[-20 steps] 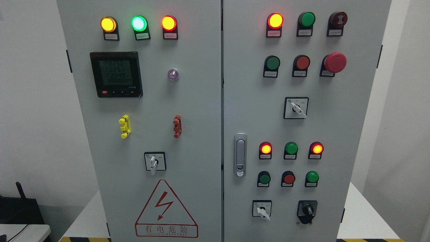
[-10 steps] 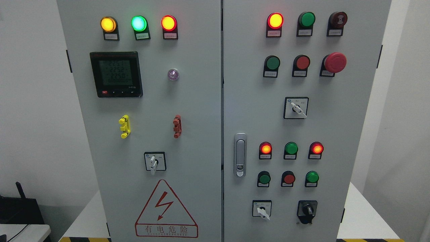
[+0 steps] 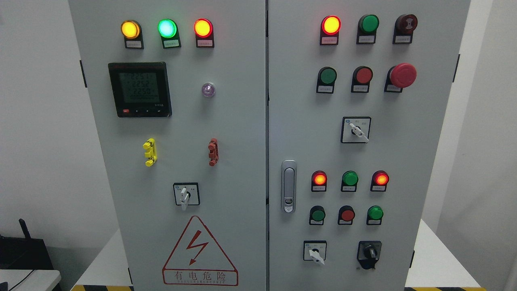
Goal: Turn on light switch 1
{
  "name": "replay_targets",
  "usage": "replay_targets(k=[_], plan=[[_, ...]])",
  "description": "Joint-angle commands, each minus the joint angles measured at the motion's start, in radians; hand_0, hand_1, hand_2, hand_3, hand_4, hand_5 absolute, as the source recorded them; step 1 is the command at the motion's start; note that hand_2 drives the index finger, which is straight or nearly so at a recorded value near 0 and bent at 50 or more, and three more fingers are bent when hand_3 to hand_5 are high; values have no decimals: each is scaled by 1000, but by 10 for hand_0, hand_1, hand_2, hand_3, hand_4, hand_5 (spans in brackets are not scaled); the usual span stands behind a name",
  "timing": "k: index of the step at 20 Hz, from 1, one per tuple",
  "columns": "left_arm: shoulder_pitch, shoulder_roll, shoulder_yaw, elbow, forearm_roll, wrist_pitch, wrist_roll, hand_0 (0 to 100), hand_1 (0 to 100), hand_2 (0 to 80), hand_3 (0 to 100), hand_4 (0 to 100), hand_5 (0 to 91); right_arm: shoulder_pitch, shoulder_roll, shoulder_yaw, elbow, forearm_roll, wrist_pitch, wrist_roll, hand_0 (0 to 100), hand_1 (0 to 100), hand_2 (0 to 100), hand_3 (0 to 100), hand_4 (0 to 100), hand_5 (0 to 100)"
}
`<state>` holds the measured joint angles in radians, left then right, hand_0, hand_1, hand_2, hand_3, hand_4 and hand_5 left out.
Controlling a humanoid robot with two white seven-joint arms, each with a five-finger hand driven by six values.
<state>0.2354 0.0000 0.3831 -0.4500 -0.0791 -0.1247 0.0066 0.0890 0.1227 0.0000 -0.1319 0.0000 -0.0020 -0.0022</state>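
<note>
Reach step not begun: no robot hand in view, state unknowable; which control on the grey steel cabinet [image 3: 226, 121] is switch 1 is unclear, labels unreadable.

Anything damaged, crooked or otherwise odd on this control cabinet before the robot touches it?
Nothing stands out. Both cabinet doors sit closed, the door handle lies flush, lamps and buttons line up in rows, and the warning sticker sits straight. No robot hand is in view.

White rotary switch [image 3: 185, 196] (lever pointing down) low on the left door.
</note>
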Motion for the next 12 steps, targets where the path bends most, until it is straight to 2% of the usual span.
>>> replay_targets(k=[1,4,9,10,12], plan=[[28,3,265,-311,-1,-50,29,404,78,0,167,276,0,0,0,20,0,-26,1,1,120,389,0,0,0,0],[44,3,344,-403,-2,-105,27,421,96,0,238,342,0,0,0,20,0,-26,1,1,120,389,0,0,0,0],[64,9,411,-556,1,-274,10,436,124,95,337,421,17,0,0,20,0,-26,1,1,120,389,0,0,0,0],[64,8,433,-609,2,-276,3,442,128,127,382,454,48,0,0,20,0,-26,1,1,120,389,0,0,0,0],[68,5,463,-700,5,-277,-37,455,141,241,502,576,191,0,0,20,0,-26,1,1,120,389,0,0,0,0]])
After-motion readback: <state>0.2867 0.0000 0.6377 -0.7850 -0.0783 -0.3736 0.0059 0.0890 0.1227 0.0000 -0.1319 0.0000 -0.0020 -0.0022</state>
